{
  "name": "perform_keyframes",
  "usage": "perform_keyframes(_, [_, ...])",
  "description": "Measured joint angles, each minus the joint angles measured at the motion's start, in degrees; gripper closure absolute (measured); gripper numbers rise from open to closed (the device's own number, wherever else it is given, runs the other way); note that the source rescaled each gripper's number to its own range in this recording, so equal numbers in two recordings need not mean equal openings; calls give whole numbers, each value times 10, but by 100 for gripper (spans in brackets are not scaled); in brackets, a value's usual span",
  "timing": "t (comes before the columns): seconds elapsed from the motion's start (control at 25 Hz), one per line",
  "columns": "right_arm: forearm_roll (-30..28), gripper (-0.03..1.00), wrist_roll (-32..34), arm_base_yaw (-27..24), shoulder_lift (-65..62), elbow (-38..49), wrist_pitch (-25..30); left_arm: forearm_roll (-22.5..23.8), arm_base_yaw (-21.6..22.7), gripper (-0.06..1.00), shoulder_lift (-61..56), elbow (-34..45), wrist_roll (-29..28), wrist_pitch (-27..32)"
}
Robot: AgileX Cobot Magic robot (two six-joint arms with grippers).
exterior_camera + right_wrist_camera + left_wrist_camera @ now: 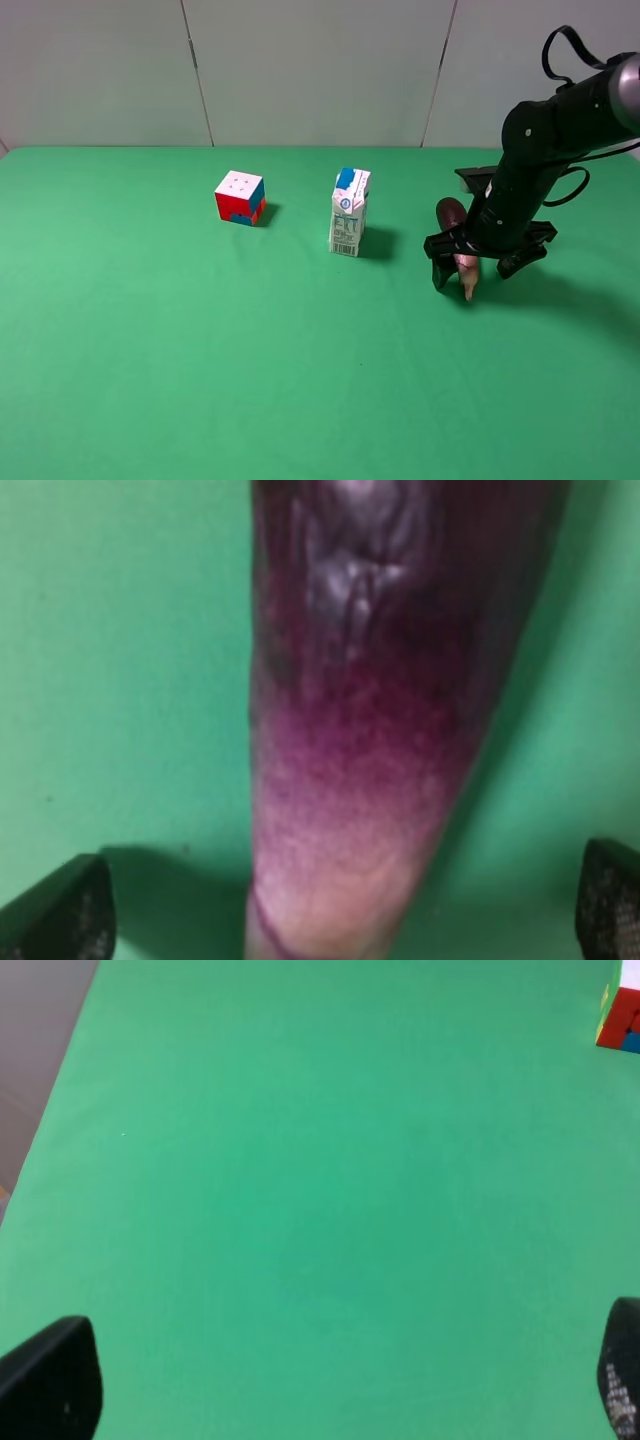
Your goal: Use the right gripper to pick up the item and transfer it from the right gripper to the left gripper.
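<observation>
The eggplant (452, 214) lies on the green table to the right of the milk carton, with its pale pointed end (467, 286) toward the front. My right gripper (478, 266) is open and sits low over it, one finger on each side of the pale end. In the right wrist view the eggplant (380, 700) fills the middle, between the two spread fingertips (60, 912) of the right gripper (335, 910). I cannot tell whether the fingers touch it. My left gripper (340, 1385) is open and empty over bare green table. It is out of the exterior high view.
A white-and-blue milk carton (349, 212) stands upright at mid table. A red, white and blue puzzle cube (240, 197) sits to its left and also shows in the left wrist view (622, 1020). Green cloth (200, 360) covers the table, with a grey wall behind.
</observation>
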Motion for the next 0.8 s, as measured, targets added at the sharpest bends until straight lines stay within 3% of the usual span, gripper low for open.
perform_keyframes(0.28, [3, -2, 0, 0, 1, -1, -2, 0, 0, -3, 0, 0, 0, 0])
perform_keyframes(0.4, [0, 19, 0, 0, 1, -1, -8, 0, 0, -3, 0, 0, 0, 0])
perform_keyframes(0.72, [3, 97, 0, 0, 1, -1, -13, 0, 0, -3, 0, 0, 0, 0])
perform_keyframes(0.8, [3, 97, 0, 0, 1, -1, -14, 0, 0, -3, 0, 0, 0, 0])
